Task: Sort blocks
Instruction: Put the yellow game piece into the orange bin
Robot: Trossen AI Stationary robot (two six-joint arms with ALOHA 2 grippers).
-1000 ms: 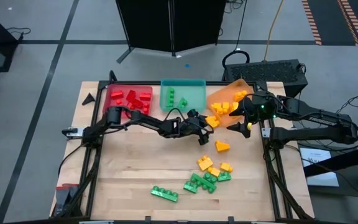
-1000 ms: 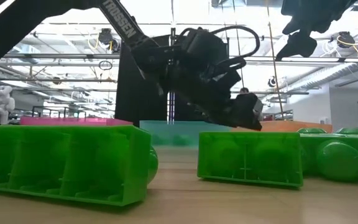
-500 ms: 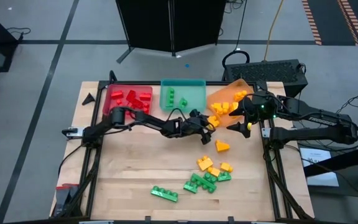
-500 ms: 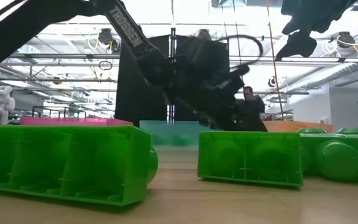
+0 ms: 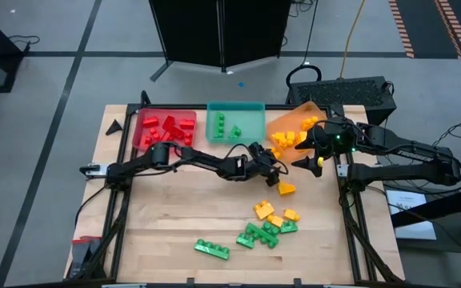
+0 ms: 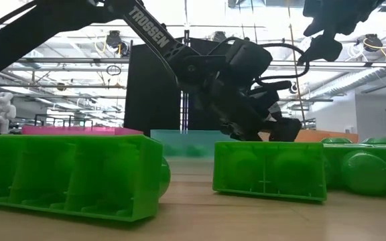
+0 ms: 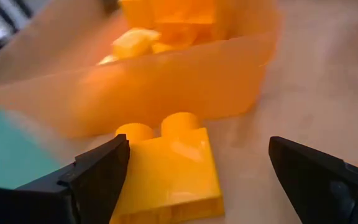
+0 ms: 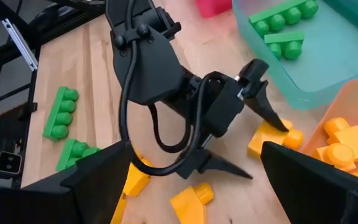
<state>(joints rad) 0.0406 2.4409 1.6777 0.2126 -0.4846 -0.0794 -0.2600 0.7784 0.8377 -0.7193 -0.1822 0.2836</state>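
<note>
Bricks fill the back row of the bench (image 5: 174, 216): red ones (image 5: 168, 126) in the red tray (image 5: 144, 136), green ones (image 5: 224, 126) in the teal tray (image 5: 250, 120), yellow ones (image 5: 288, 139) in the orange tray (image 5: 285, 122). Just in front of the orange tray, the left gripper (image 5: 274, 172) reaches low with its fingers (image 7: 95, 177) spread wide either side of a yellow brick (image 7: 166, 171) lying on the wood. Farther right, the right gripper (image 5: 310, 164) hangs above the bench with fingers open and empty, while more yellow bricks (image 5: 272, 212) and green bricks (image 5: 250, 236) lie near the front edge.

Grey tiled floor (image 5: 54, 72), black cabinet (image 5: 218, 32)
</note>
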